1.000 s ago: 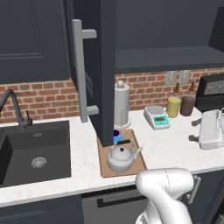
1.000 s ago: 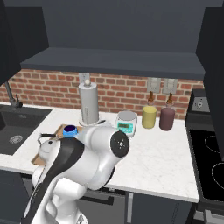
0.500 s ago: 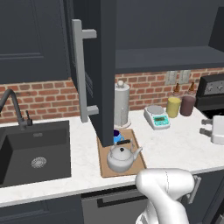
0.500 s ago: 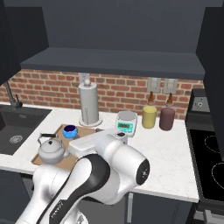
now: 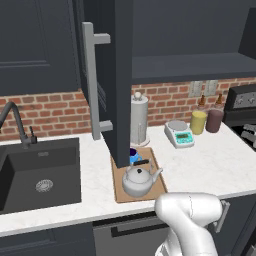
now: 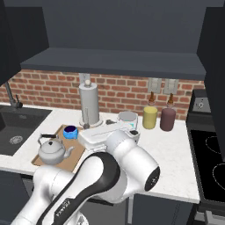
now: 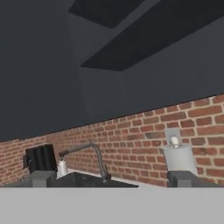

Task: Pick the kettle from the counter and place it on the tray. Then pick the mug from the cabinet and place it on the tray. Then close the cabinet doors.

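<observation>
White marble counter [image 5: 200,167] carries the flat light-brown wooden tray [image 5: 120,186] with the squat silver kettle [image 5: 139,180] and small blue mug [image 6: 70,132] on it, so the gripper [image 7: 112,178], fingers apart, should push the stiff, likely heavy charcoal cabinet door [image 5: 114,80] beside its grey bar handle [image 5: 91,82].

An open cabinet door [image 5: 117,85] overhangs the tray [image 5: 120,187]; the right counter [image 5: 210,162] lies open.

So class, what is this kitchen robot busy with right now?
The kettle and the blue mug both sit on the wooden tray on the counter. The gripper is open and holds nothing. The cabinet door stands open, so closing the doors is what remains.
</observation>
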